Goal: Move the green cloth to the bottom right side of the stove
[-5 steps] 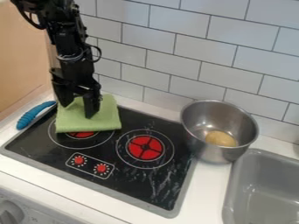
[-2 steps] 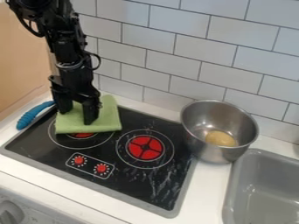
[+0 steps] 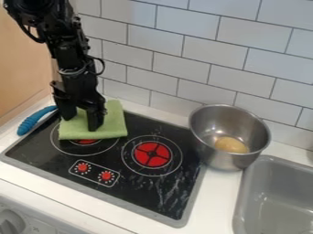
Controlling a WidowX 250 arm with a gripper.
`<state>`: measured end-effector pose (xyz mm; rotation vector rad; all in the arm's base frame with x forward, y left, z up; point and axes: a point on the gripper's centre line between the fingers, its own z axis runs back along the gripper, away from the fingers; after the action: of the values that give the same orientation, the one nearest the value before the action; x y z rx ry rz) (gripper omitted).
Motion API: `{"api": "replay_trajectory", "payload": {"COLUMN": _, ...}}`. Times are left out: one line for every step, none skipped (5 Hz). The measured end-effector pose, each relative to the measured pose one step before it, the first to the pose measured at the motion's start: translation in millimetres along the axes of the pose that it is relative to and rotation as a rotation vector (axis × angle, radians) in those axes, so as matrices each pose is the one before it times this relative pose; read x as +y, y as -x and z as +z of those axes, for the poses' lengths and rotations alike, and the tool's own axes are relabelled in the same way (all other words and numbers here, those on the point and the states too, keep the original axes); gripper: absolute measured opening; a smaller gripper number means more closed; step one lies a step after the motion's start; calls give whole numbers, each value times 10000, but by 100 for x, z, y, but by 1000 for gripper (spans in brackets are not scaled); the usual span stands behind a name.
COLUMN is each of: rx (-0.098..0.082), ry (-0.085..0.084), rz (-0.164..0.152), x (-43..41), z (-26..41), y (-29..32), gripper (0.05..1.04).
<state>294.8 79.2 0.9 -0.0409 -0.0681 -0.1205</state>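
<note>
Near edge, sides as seen: grey knob (image 3: 11,222) at lower left, then a strip of white counter (image 3: 64,203), then the stove's (image 3: 142,194) grey rim. Front right of the stove is streaked black glass, reaching from the right burner (image 3: 151,154) to the rim; that's the room at bottom right. Two red dials (image 3: 83,167) (image 3: 106,175) sit front left of that burner.

Sink (image 3: 276,194) is right of the stove, counter between.

Green cloth (image 3: 113,126) is on the stove's back left, folded, over part of the left burner (image 3: 85,141). Its front edge is behind the dials, with black glass between. Its right edge is left of the right burner, gap between.

Gripper (image 3: 82,120) points down over the cloth, fingers apart, cloth visible between them. They touch it.

Blue handle (image 3: 35,120) lies along the stove's left edge, near the cloth. Metal pot (image 3: 223,161), yellow thing (image 3: 231,145) inside, is at the stove's right edge. Tiled wall (image 3: 183,52) behind.
</note>
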Motion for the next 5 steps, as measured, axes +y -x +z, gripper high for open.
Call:
{"api": "replay_trajectory", "payload": {"rx": 24, "ry": -10, "rz": -180, "x": -1113, "z": 18, "y": 631, "gripper": 999}}
{"api": "replay_trajectory", "payload": {"rx": -42, "ry": -49, "rz": -194, "x": -1101, "z": 73, "y": 508, "gripper": 999}}
{"api": "replay_trajectory", "payload": {"rx": -40, "ry": 32, "rz": -261, "x": -1552, "z": -14, "y": 690, "gripper": 999}}
{"api": "replay_trajectory", "payload": {"rx": 23, "ry": 47, "rz": -433, "x": -2203, "z": -30, "y": 701, "gripper": 999}}
{"api": "replay_trajectory", "payload": {"rx": -31, "ry": 45, "rz": -528, "x": -2492, "z": -31, "y": 616, "gripper": 999}}
